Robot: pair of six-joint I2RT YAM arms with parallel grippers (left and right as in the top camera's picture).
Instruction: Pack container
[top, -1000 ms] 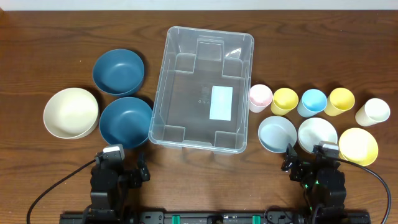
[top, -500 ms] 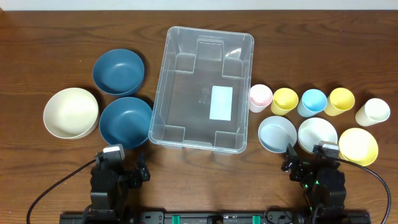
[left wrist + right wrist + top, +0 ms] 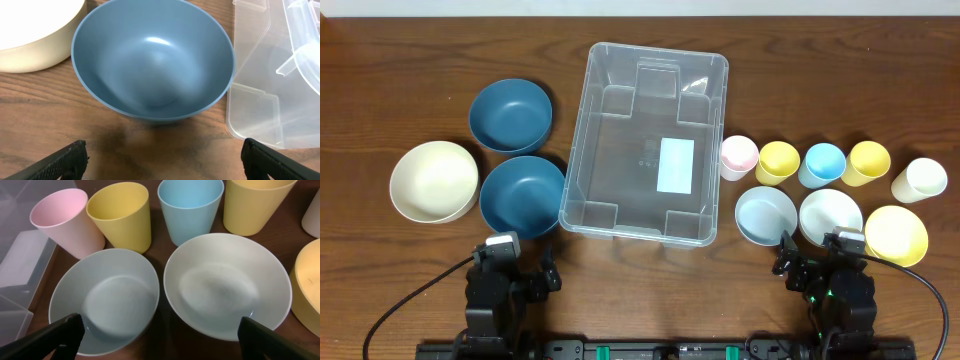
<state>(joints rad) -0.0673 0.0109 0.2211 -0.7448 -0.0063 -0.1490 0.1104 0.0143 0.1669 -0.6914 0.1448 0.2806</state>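
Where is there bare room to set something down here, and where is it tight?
Bare table: the far-left corner beyond the cream bowl; the far-right stretch beyond the cups; the near strip in front of the container, itself empty. Crowded: cups and small bowls right of it, blue bowls left of it.

Container [image 3: 620,120] at worktop [image 3: 380,80] centre. Left of it: rear bowl [image 3: 510,115], front bowl [image 3: 523,195] just beside container, outer bowl [image 3: 434,180] nearest left edge. Right: cup row [image 3: 822,164]; small bowls [image 3: 830,214] in front, toward front-right corner.
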